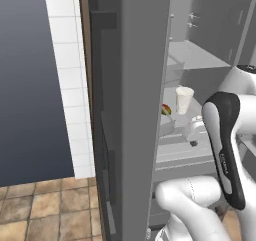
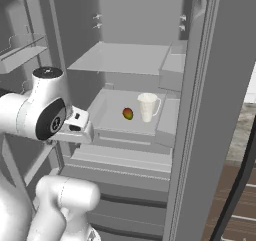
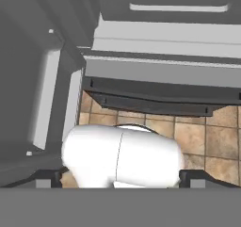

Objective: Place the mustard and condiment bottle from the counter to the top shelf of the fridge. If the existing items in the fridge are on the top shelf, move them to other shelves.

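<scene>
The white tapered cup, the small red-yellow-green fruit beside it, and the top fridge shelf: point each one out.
White tapered cup point(image 2: 146, 108): right base view, middle of its side wall.
Small red-yellow-green fruit point(image 2: 128, 114): right base view, centre of its skin.
Flat light-grey top shelf point(image 2: 120, 58): right base view, bare panel surface.

My fridge point(image 2: 210, 110) stands open. Its top shelf point(image 2: 120, 57) is bare. One shelf below, the white cup point(image 2: 148, 107) stands upright, with the small red-green-yellow fruit point(image 2: 128, 114) just beside it.

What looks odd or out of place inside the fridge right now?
Nothing is spilled or tipped. The cup stands upright beside the fruit on the second shelf; the top shelf above them is bare. Mustard and condiment bottle aren't in it yet.
</scene>
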